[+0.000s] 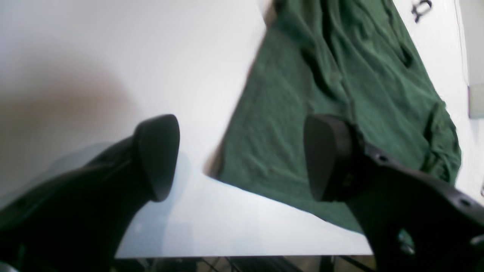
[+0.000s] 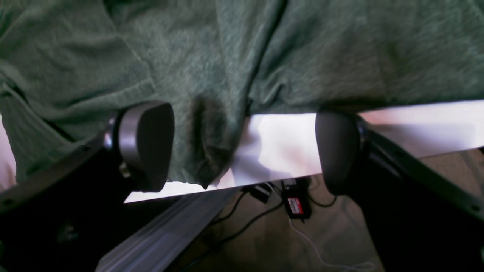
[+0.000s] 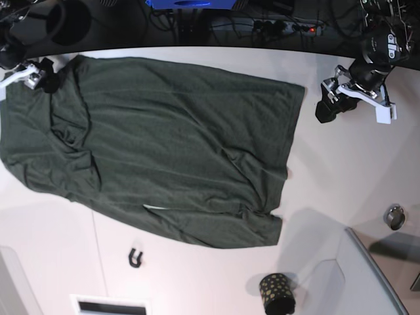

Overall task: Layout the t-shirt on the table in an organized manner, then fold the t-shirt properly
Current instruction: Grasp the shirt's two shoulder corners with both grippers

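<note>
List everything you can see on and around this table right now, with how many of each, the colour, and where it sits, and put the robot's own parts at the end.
t-shirt: one, dark green, spread wrinkled across the table's far and middle part, one fold near the edge by the right gripper.
table: one, white, under everything.
cup: one, black with gold dots, near edge, apart from the shirt.
small hook-shaped piece: one, black, on bare table below the shirt.
raised panel: one, grey, near right corner of the base view.
small round metal item: one, silvery, beside that panel; too small to tell.
cables and red-labelled box: dark, on the floor under the edge.
left gripper: one, black, open, over the shirt's corner.
right gripper: one, black, open, at the shirt's edge.
</note>
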